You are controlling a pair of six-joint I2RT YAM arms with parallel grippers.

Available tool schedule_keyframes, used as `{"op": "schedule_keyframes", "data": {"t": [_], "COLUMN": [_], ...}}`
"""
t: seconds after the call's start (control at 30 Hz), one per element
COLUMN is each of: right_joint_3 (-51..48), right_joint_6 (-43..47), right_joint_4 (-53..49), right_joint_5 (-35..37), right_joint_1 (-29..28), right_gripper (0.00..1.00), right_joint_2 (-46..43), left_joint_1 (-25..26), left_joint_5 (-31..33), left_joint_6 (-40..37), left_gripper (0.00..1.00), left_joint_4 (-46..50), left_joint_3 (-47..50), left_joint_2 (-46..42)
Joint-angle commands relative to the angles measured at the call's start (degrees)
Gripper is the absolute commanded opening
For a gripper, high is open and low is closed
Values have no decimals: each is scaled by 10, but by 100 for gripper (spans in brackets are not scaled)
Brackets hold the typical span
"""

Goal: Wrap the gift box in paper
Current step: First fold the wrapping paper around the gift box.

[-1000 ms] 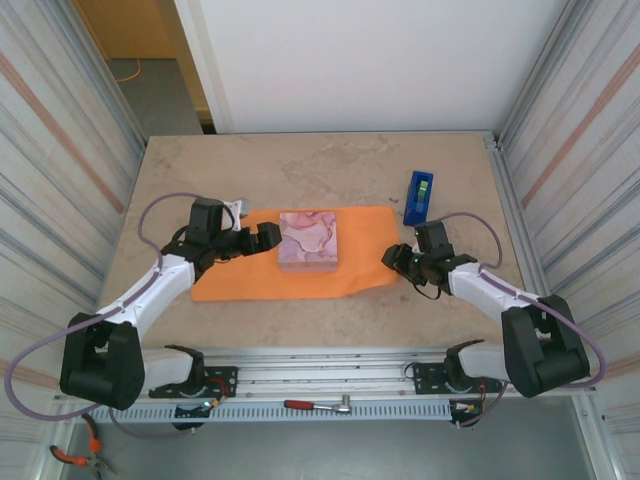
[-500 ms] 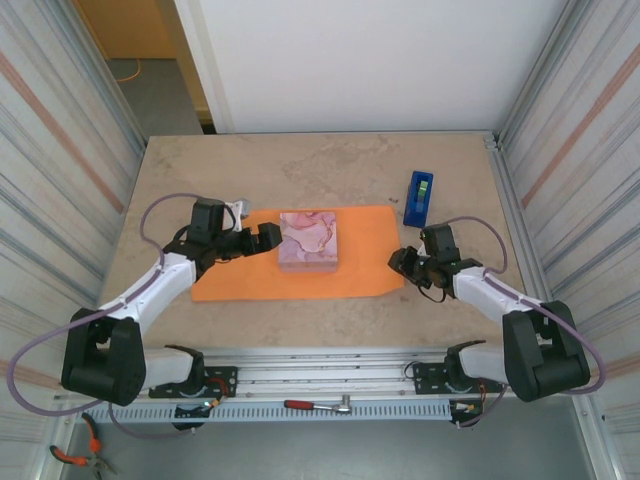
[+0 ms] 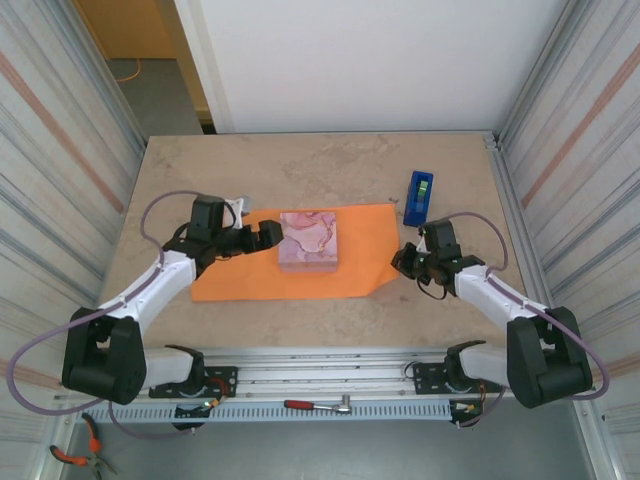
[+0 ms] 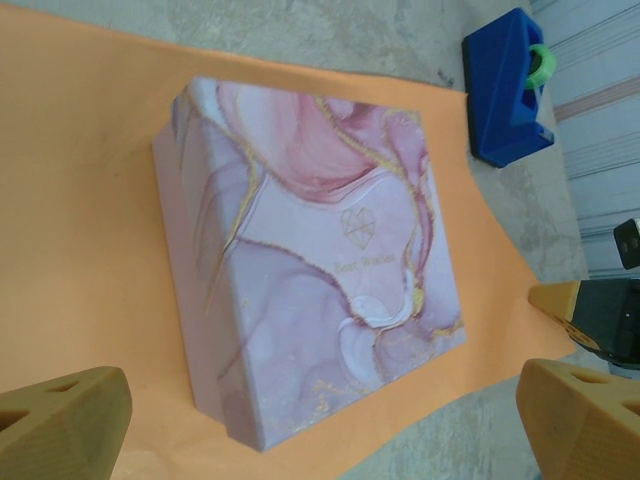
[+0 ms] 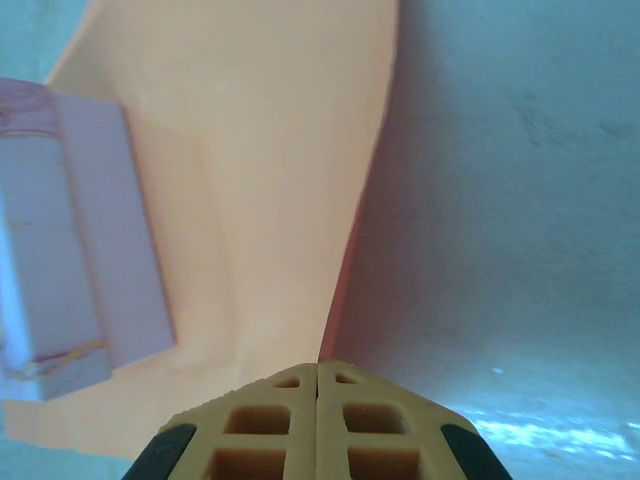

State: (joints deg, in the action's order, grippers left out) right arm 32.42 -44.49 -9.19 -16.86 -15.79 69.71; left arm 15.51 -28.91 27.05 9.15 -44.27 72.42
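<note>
The pink-and-white marbled gift box (image 3: 309, 240) lies flat on the orange paper (image 3: 240, 280) in the middle of the table. My left gripper (image 3: 272, 236) hovers at the box's left side, open wide, its fingers pointing toward the box (image 4: 320, 260) without touching it. My right gripper (image 3: 402, 259) is at the paper's right edge. In the right wrist view its jaws (image 5: 318, 375) are shut on that edge of the paper (image 5: 270, 150), which curves up off the table toward them. The box (image 5: 70, 250) sits beyond on the left.
A blue tape dispenser (image 3: 419, 197) stands on the table just behind the right gripper, also visible from the left wrist (image 4: 505, 85). Bare stone tabletop (image 3: 330, 165) stretches behind the paper. Corrugated walls close in both sides. A ratchet tool (image 3: 318, 405) lies on the front rail.
The right gripper's jaws have closed onto the paper's right edge, and the paper's near right corner has lifted. The left arm has not moved.
</note>
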Motion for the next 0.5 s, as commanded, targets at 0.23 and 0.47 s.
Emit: {"op": "schedule_keyframes", "data": {"t": [0.23, 0.47], "right_joint_3": [120, 171], "right_joint_6": [0, -2], "right_joint_4": [-39, -30], "right_joint_5": [2, 5], "right_joint_1": [-104, -174], "right_gripper": [0, 0], "right_joint_2": [23, 46], "left_joint_1": [45, 93], "left_joint_5": [-23, -6], "left_joint_6": [31, 42], "left_gripper": [97, 97], "left_joint_4": [10, 11], "left_joint_3": [-100, -169], "left_joint_2": [40, 94]}}
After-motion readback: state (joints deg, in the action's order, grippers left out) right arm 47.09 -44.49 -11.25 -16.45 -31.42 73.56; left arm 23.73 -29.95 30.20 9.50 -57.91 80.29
